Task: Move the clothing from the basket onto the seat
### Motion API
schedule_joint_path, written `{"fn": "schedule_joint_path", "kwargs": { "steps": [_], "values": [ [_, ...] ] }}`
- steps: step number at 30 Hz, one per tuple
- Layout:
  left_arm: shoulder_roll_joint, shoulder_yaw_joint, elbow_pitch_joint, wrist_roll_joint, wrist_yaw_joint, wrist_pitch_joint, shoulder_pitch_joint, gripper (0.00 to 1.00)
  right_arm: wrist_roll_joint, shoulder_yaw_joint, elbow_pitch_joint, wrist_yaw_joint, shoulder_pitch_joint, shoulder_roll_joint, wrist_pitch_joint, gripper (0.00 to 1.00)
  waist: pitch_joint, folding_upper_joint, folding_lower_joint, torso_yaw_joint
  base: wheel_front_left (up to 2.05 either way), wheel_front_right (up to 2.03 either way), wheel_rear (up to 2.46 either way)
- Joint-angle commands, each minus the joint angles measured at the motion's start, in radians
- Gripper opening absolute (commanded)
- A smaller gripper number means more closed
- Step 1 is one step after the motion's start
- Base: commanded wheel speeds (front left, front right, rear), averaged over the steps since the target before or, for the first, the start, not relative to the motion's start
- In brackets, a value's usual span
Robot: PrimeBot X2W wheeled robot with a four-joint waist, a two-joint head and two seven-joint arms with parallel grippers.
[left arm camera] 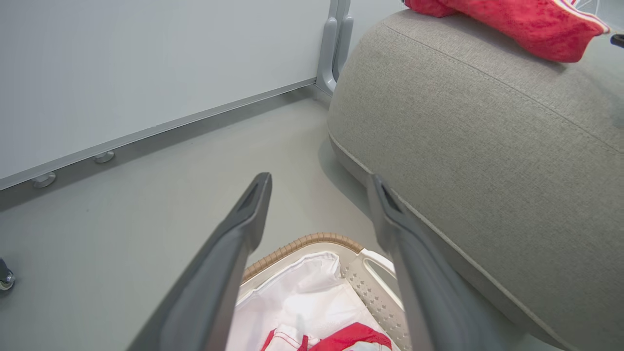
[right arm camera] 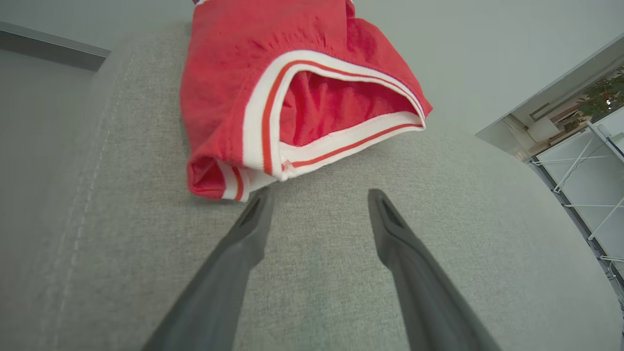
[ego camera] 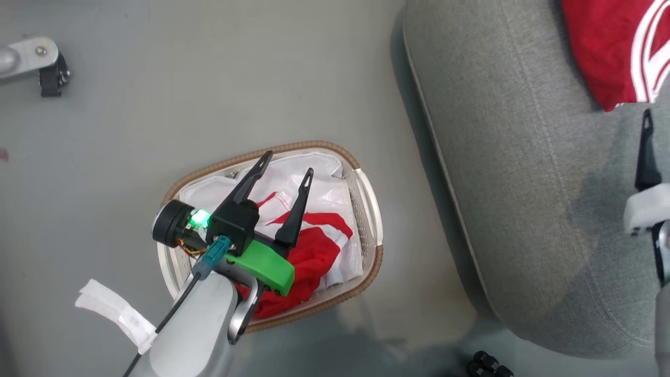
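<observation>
Grey floor point(ego camera: 157, 104), white wall panel point(left arm camera: 146, 63) behind. Clothing count two: red garment point(ego camera: 602, 47) on seat point(ego camera: 523, 183), second red garment point(ego camera: 314, 256) in basket point(ego camera: 366, 199) on floor beside seat. Left gripper point(ego camera: 289, 163) spread, empty, above basket; right gripper point(right arm camera: 319, 195) spread, empty, over seat.

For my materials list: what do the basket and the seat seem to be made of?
The basket looks like glossy white plastic with a perforated wall; its brown rim seems woven. The seat seems matte grey upholstery fabric, with visible weave and a stitched seam.
</observation>
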Motion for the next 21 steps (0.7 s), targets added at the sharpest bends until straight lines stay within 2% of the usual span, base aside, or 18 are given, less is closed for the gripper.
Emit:
{"fn": "schedule_joint_path", "kwargs": {
  "steps": [1, 6, 12, 15, 21],
  "values": [
    [-0.001, 0.001, 0.001, -0.012, -0.003, -0.001, 0.018, 1.0, 0.001, 0.001, -0.013, -0.002, 0.03, 0.008, 0.0, 1.0, -0.037, 0.0, 0.0, -0.015, 0.0, 0.0, 0.0],
    [-0.009, 0.004, 0.004, -0.018, -0.003, -0.001, 0.038, 1.0, 0.004, 0.006, -0.035, -0.002, 0.068, 0.012, 0.0, 1.0, -0.101, 0.0, 0.0, -0.014, 0.0, 0.0, 0.0],
    [-0.029, 0.018, 0.009, -0.037, -0.003, -0.001, 0.059, 1.0, -0.004, 0.038, -0.049, -0.002, 0.036, -0.002, 0.0, 1.0, -0.202, 0.0, 0.0, 0.014, 0.0, 0.0, 0.0],
    [-0.038, 0.04, 0.008, -0.051, -0.003, -0.001, 0.072, 1.0, 0.013, 0.063, -0.034, -0.002, 0.008, -0.019, 0.0, 1.0, -0.25, 0.0, 0.0, 0.038, 0.0, 0.0, 0.0],
    [-0.056, 0.124, 0.004, -0.067, 0.003, -0.001, 0.131, 1.0, 0.049, 0.142, -0.014, -0.002, -0.017, 0.003, 0.0, 1.0, -0.341, 0.0, 0.0, 0.094, 0.0, 0.0, 0.0]
  ]
}}
